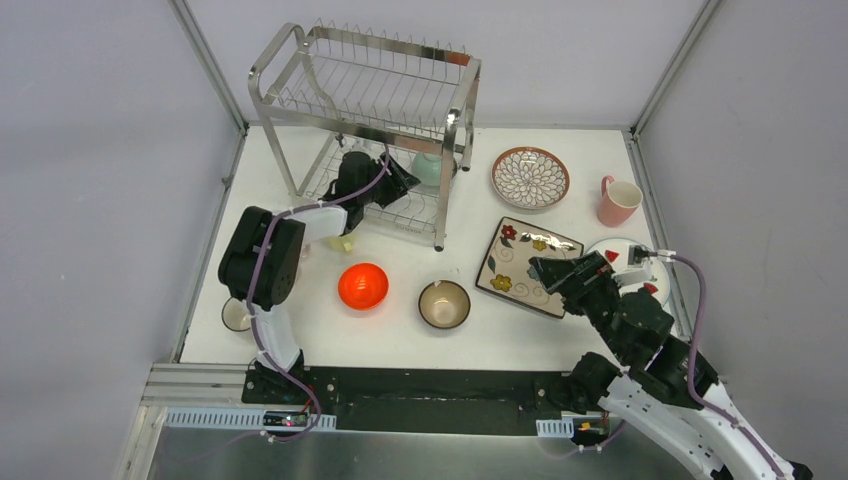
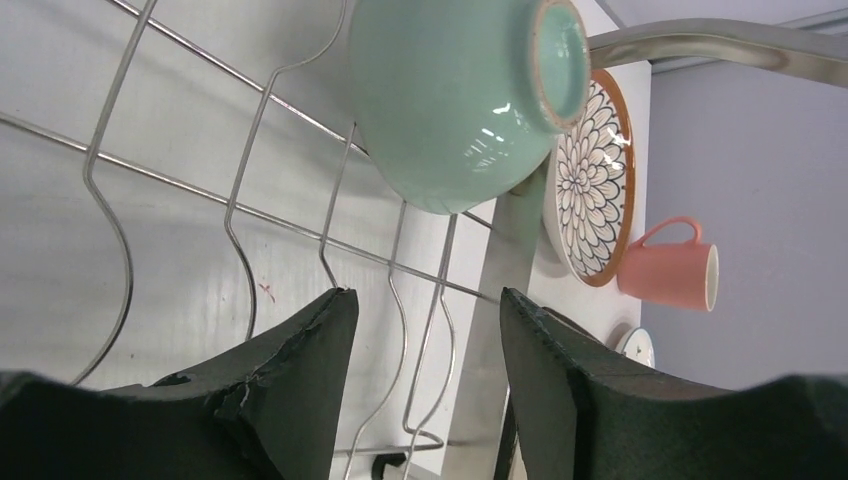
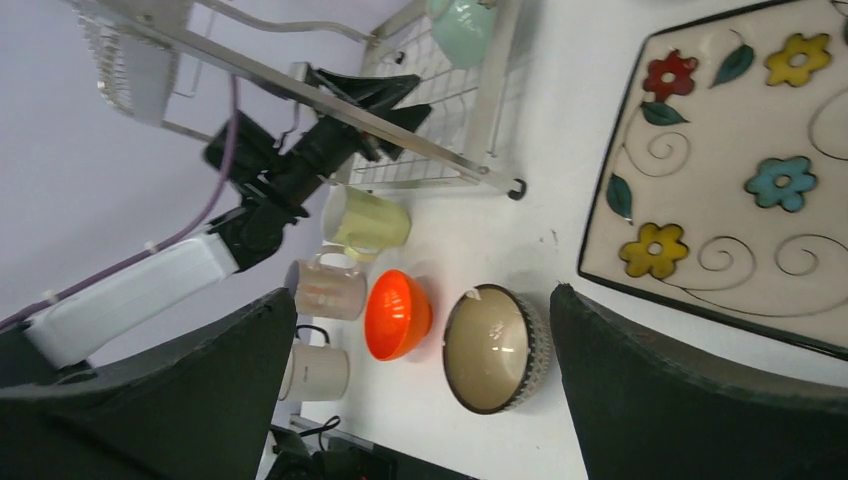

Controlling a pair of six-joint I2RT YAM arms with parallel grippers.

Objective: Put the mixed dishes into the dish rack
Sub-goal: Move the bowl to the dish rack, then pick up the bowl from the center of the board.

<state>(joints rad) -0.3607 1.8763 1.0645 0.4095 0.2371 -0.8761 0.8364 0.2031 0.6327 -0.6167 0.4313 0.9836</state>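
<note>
The steel dish rack (image 1: 372, 95) stands at the back. The mint bowl (image 1: 428, 168) rests on its lower shelf at the right end; in the left wrist view the bowl (image 2: 460, 100) is tipped, foot showing. My left gripper (image 1: 397, 184) reaches into the lower tier just short of the bowl, open and empty (image 2: 428, 330). My right gripper (image 1: 545, 270) hovers open and empty over the square floral plate (image 1: 520, 262), and in the right wrist view it (image 3: 420, 298) frames the orange bowl (image 3: 398, 315) and tan bowl (image 3: 495, 348).
On the table: orange bowl (image 1: 363, 286), tan bowl (image 1: 444, 304), petal-pattern plate (image 1: 530, 178), pink mug (image 1: 617, 201), red-marked white plate (image 1: 645, 270). A yellow-green mug (image 3: 368, 220) and two pale mugs (image 3: 325, 290) sit by the left arm. Rack posts (image 1: 440, 225) flank the left gripper.
</note>
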